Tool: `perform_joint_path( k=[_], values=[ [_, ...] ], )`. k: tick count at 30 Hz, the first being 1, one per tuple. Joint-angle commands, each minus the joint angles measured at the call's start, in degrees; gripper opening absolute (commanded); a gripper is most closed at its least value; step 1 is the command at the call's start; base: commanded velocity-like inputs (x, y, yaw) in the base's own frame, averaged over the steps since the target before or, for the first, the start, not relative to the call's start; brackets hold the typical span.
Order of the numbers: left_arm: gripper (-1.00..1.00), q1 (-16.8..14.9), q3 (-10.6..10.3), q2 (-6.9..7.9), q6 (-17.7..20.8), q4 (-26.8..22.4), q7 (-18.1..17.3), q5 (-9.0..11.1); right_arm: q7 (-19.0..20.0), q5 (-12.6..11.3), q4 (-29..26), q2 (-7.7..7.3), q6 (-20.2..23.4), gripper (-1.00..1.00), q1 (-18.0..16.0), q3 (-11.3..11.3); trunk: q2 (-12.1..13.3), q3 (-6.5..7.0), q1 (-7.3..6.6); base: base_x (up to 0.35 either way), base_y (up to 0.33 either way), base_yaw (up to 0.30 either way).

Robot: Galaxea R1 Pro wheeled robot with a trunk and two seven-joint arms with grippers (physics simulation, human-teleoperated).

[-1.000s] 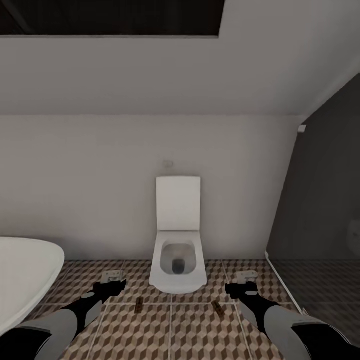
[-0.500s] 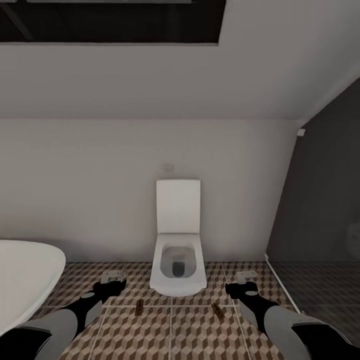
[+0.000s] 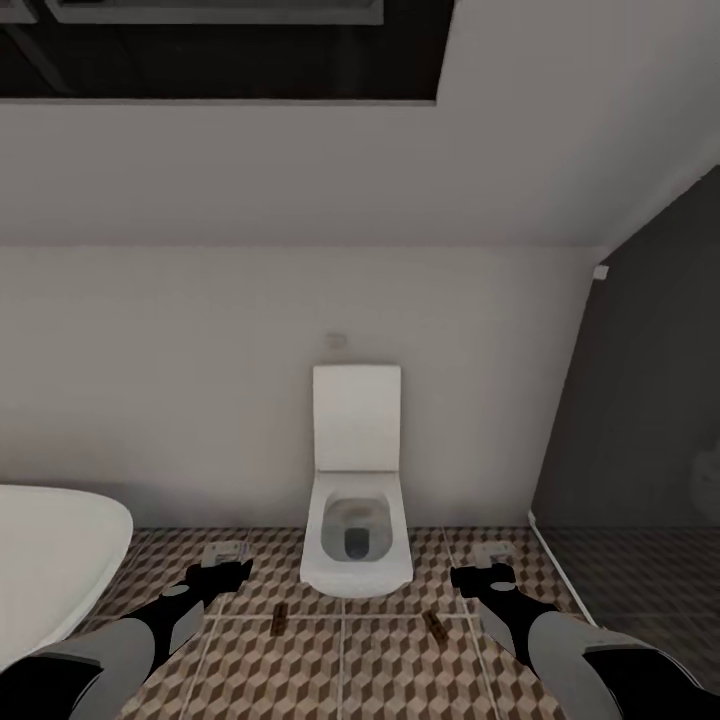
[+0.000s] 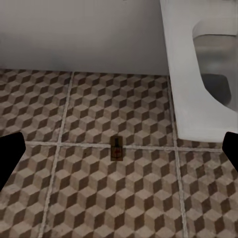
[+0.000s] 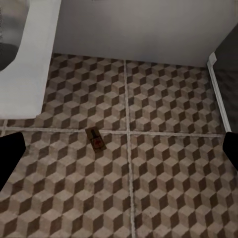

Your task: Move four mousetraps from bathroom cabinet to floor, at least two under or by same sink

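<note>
Two mousetraps lie on the bathroom floor [image 3: 350,670] in front of the toilet, one at the left [image 3: 280,617] and one at the right [image 3: 434,624]. My left gripper [image 3: 226,572] hovers open over the tiles, up and to the left of the left mousetrap [image 4: 117,148], which shows between its dark fingertips [image 4: 10,154]. Open too, my right gripper [image 3: 476,578] hangs up and to the right of the right mousetrap [image 5: 95,139], its fingertips [image 5: 11,153] far apart. Neither gripper holds anything. The cabinet and the bathroom sink are out of view.
A white toilet [image 3: 356,525] with its lid up stands against the white back wall, between the arms. The white oval bathtub [image 3: 50,560] fills the near left. A dark glass partition [image 3: 640,430] with a white floor rail [image 5: 218,84] closes off the right.
The room in the head picture has slid down a little, so the camera has moved. Arms and grippers keep their places, while both mousetraps have slid down with the floor.
</note>
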Motion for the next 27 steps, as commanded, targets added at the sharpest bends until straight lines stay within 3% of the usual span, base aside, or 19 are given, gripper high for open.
perform_joint_path(
  k=[1, 27],
  values=[
    [1.0, 0.0, -0.5, 0.02, -0.2, 0.1, -0.2, 0.6, -0.3, 0.4, 0.2, 0.02, -0.2, 1.0, -0.1, 0.3, 0.4, 0.12, -0.23, 0.0, 0.0, 0.0],
    [1.0, 0.0, -0.5, -0.06, -0.1, 0.1, -0.2, 0.6, -0.1, 0.2, 0.2, 0.05, -0.1, 1.0, -0.1, 0.3, 10.8, 4.79, -5.94, 0.0, 0.0, 0.0]
  ],
)
